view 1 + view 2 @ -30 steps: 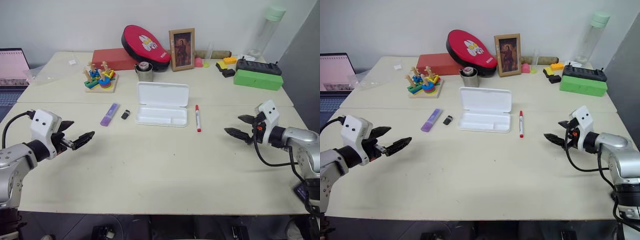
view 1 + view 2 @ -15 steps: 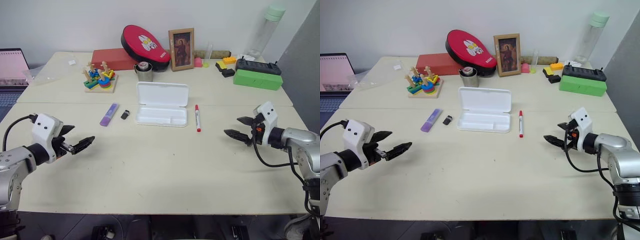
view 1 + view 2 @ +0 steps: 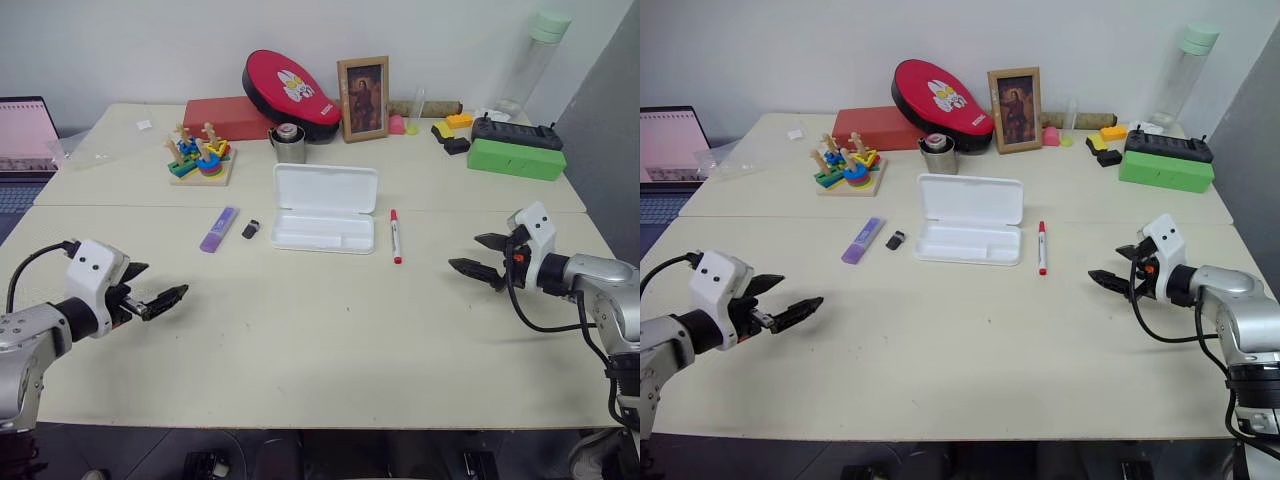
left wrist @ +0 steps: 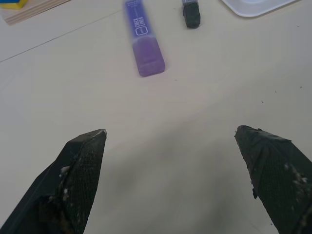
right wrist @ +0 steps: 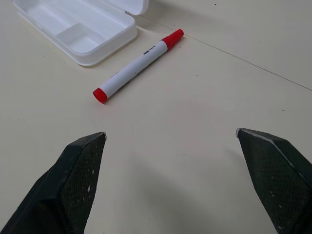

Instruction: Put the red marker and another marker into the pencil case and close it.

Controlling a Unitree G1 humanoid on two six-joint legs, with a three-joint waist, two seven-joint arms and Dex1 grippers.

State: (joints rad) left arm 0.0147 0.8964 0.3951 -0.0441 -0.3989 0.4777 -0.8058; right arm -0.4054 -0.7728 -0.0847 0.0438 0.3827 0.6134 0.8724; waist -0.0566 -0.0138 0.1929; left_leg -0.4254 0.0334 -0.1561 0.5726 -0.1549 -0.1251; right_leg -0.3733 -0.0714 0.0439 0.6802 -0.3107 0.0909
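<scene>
The white pencil case (image 3: 324, 209) lies open in the middle of the table, lid back and tray showing. The red marker (image 3: 395, 236) lies just right of it, also seen as a white barrel with red ends (image 5: 138, 65). The lilac highlighter (image 3: 218, 228) lies to the case's left, near a small black object (image 3: 250, 229). My left gripper (image 3: 157, 290) hovers open over the near left of the table, pointing toward the highlighter (image 4: 144, 38). My right gripper (image 3: 480, 255) hangs open at the right, aimed at the red marker. Both are empty.
Behind the case stand a metal cup (image 3: 290, 144), a wooden stacking toy (image 3: 202, 156), a red box (image 3: 225, 116), a red pad (image 3: 290, 90) and a framed picture (image 3: 363, 98). A green box (image 3: 515, 158) sits far right, a laptop (image 3: 22, 140) far left.
My left gripper has sunk a little toward the table. The right gripper has stayed where it was, and nothing on the table has moved.
</scene>
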